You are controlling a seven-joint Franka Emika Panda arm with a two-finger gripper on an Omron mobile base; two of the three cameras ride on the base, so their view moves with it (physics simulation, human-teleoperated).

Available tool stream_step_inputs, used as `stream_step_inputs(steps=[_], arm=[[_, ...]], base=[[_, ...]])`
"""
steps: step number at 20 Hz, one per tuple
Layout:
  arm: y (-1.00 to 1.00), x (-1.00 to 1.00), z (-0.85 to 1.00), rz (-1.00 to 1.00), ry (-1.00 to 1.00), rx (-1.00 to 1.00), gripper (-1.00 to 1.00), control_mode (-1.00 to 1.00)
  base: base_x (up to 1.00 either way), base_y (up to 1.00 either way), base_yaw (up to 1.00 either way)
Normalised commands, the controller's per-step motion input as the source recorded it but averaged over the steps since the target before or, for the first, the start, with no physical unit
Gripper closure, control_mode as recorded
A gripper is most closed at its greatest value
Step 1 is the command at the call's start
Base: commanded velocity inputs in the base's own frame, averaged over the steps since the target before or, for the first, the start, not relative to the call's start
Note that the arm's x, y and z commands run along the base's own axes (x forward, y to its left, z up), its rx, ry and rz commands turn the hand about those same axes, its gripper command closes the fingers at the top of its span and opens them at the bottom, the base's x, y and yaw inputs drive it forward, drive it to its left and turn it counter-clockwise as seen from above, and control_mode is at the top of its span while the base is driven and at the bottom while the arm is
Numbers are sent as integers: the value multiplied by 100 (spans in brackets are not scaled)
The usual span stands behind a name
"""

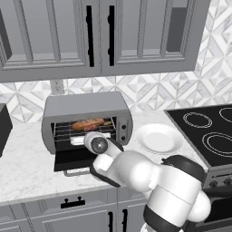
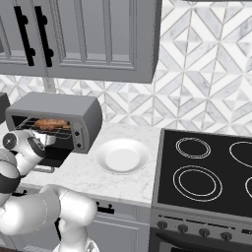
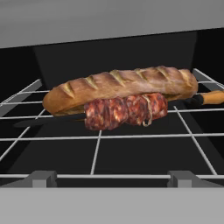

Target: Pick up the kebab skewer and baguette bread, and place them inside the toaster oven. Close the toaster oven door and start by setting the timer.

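The toaster oven [image 1: 86, 107] [image 2: 59, 106] stands on the counter with its door [image 1: 72, 159] folded down open. On its wire rack [image 3: 96, 139] lies the baguette bread [image 3: 118, 85] [image 1: 88, 123] [image 2: 49, 123]. The kebab skewer [image 3: 127, 109] rests against the bread's front side, its reddish chunks touching the loaf. My gripper [image 3: 113, 178] hovers just outside the oven mouth and faces the rack. It is open, its tips wide apart with nothing between them. My wrist [image 1: 96, 144] hangs over the lowered door.
A white plate [image 1: 158, 138] [image 2: 122, 156] sits right of the oven. Beyond it is the black stovetop [image 1: 208, 131] [image 2: 206, 172]. A black box appliance [image 1: 3, 129] stands at the far left. Wall cabinets [image 1: 90, 36] hang above the oven.
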Motion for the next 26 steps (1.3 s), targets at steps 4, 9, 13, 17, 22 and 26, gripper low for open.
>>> stream_step_inputs(steps=[4, 9, 13, 17, 22, 26], arm=[[0, 9, 0, 0, 0, 0, -100, -100], [0, 5, 0, 0, 0, 0, -100, -100], [0, 3, 0, 0, -1, 0, -100, -100], [0, 3, 0, 0, -4, 0, -100, -100], [0, 6, 0, 0, -8, 0, -100, -100], [0, 17, 0, 0, -4, 0, -100, -100]], base=[[0, 0, 0], [0, 0, 0], [0, 0, 0], [0, 0, 0], [0, 0, 0], [0, 0, 0]])
